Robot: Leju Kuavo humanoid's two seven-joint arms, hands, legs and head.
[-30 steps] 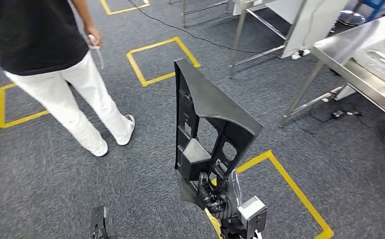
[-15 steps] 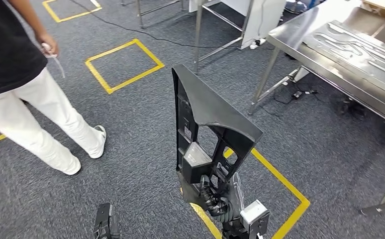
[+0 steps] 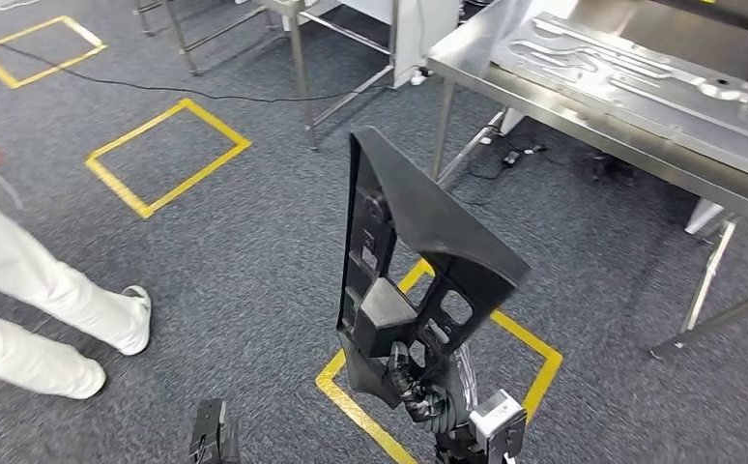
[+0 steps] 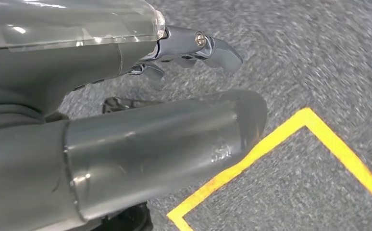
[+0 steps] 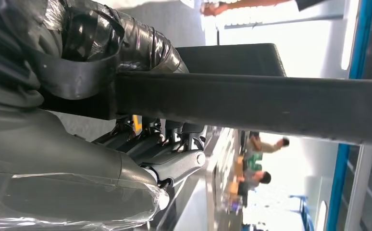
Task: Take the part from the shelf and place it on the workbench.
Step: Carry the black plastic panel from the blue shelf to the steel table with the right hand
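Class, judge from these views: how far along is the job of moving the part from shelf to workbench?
Done: the black part is off the shelf. In hand: the right hand grips its lower end, holding it upright over the carpet. Left: reaching the steel workbench ahead to the right and setting the part down.

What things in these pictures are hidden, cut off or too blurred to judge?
- Right robot hand, head view: the black part covers most of its grip.
- Left robot hand, left wrist view: its other fingers lie mostly behind the index finger.
- Workbench, head view: cut off by the top and right edges.
- Person, head view: upper body beyond the left edge.
- Carpet, left wrist view: motion-blurred.
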